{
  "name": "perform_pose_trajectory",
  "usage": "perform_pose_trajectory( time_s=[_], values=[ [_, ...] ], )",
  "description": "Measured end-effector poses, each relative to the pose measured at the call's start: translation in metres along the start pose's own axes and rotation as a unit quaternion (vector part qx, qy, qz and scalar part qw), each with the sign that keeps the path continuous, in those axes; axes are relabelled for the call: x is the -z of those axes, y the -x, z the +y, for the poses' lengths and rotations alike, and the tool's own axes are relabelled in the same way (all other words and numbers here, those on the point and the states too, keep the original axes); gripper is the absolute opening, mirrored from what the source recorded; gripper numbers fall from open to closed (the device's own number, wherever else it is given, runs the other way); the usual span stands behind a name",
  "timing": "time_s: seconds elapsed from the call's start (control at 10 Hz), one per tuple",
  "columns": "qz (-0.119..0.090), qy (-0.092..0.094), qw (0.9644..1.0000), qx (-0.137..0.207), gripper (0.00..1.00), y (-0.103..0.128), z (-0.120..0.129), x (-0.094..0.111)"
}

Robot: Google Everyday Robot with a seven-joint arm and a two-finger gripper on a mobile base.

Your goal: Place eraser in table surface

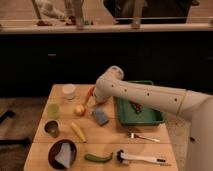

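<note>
The light wooden table surface (115,142) fills the lower middle of the camera view. My white arm reaches in from the right, and its gripper (98,99) hangs low over the far middle of the table, just above the blue-grey sponge pad (101,117) and right of the round yellow fruit (79,109). The eraser does not show plainly; the wrist covers the spot under the gripper. An orange-red piece (89,94) pokes out at the gripper's left side.
A green tray (150,119) with dark grapes lies to the right, under my arm. Also on the table are a white cup (69,90), a green cup (53,110), a metal cup (51,128), a dark bowl (62,153), a green pepper (98,158), a brush (142,159) and a fork (145,136).
</note>
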Motion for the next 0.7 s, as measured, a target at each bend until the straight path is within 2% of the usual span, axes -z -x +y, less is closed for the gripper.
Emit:
perform_pose_trajectory(
  time_s=[0.2, 0.7],
  values=[
    [0.002, -0.005, 0.9999, -0.013, 0.80, 0.019, -0.004, -0.014],
    [0.003, -0.018, 0.9994, -0.028, 0.80, 0.054, -0.016, -0.023]
  ],
)
